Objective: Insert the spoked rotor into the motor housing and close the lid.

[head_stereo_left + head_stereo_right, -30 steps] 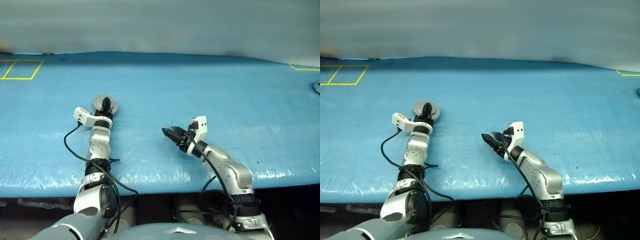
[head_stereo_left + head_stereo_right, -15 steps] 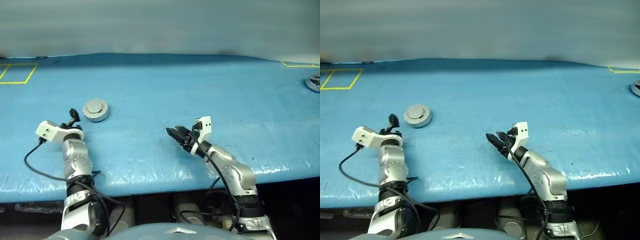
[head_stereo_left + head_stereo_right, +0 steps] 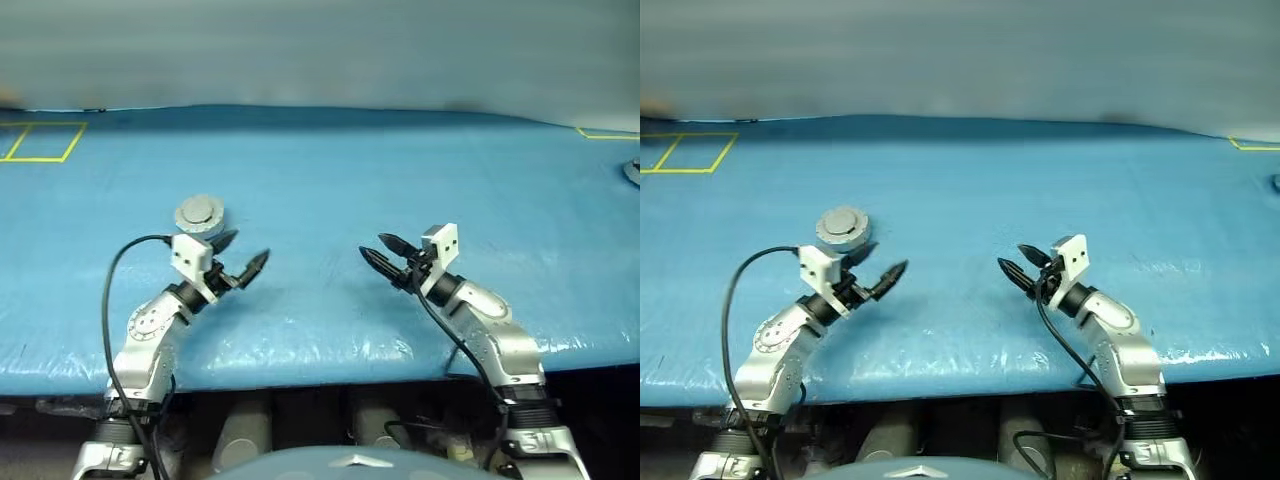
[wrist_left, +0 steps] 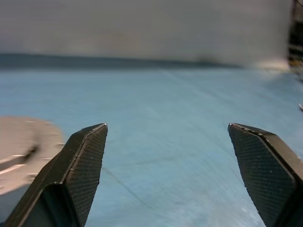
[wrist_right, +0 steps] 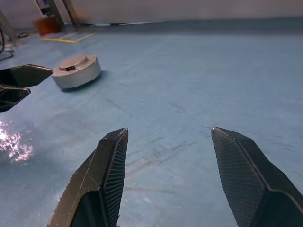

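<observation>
Here we find the motor housing (image 3: 200, 213) sitting on the blue worktop (image 3: 400, 170), toward its left side and roughly midway between the far and near edges. Its lid (image 5: 75, 63) lies down flat on top, plain grey with the raised centre boss showing, so we judge the closing step done. We cannot see the spoked rotor, and with the lid shut we cannot confirm that it sits inside; we take it as likely but unproven.

Just on the near side of the housing hangs our left end effector (image 3: 240, 255), its two black fingers spread wide and gripping nothing. It is close to the puck but not touching it, and in the left wrist view the housing shows as a grey blur beside one finger (image 4: 83, 161).

Further right, well apart from the housing and near the front edge, we see our right end effector (image 3: 388, 258) hovering over bare worktop, its fingers parted to a moderate gap and likewise empty.

As far as we can judge, little is left beyond checking that the lid is seated flush all round.
</observation>
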{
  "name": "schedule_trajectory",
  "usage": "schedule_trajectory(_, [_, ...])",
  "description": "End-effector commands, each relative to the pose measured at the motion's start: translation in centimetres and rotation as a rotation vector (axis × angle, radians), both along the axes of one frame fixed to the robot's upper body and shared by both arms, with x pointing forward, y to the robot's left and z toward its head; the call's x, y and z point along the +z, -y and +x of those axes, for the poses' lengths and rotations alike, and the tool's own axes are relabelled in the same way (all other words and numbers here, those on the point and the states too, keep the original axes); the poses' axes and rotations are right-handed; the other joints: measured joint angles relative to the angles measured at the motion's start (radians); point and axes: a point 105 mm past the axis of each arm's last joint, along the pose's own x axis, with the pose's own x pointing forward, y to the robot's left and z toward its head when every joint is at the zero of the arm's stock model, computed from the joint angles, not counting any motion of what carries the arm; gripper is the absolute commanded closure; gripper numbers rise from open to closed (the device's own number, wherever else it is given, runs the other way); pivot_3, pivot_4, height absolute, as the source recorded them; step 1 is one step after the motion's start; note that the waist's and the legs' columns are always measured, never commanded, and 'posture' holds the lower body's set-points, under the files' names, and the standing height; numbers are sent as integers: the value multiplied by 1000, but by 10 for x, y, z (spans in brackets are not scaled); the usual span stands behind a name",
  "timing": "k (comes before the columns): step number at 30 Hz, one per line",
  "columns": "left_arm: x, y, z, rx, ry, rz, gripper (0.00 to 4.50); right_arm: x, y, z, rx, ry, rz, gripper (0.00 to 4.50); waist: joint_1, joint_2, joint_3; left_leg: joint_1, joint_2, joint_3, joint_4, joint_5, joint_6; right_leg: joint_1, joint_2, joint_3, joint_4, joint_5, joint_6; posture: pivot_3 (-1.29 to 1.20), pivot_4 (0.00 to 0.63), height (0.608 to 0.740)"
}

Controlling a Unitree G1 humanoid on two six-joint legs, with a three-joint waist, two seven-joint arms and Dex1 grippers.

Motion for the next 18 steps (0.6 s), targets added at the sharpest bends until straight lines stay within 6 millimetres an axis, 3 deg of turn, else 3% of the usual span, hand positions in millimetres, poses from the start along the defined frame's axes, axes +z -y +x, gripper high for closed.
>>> schedule_trajectory(1, [-11,6,1,-81,6,136,151,3,6,-3,46,45,-109,1391,-2,1,0,0,0,0,0,0,0,0,0,0,0,0,0,0,150,740])
schedule_trajectory(6, [-22,7,4,-89,-6,166,139,1,2,-3,22,65,-127,33,-3,0,0,0,1,0,-1,0,0,0,2,0,0,0,0,0,150,740])
schedule_trajectory(11, [-25,7,0,-85,-14,136,139,-1,-5,-11,38,51,-89,33,8,1,0,-1,1,0,0,0,0,0,1,0,0,0,0,0,150,740])
schedule_trajectory(18, [-20,6,1,-88,7,128,139,-10,9,-12,-80,76,-166,33,10,1,0,-1,1,0,1,0,0,0,1,0,0,0,0,0,150,740])
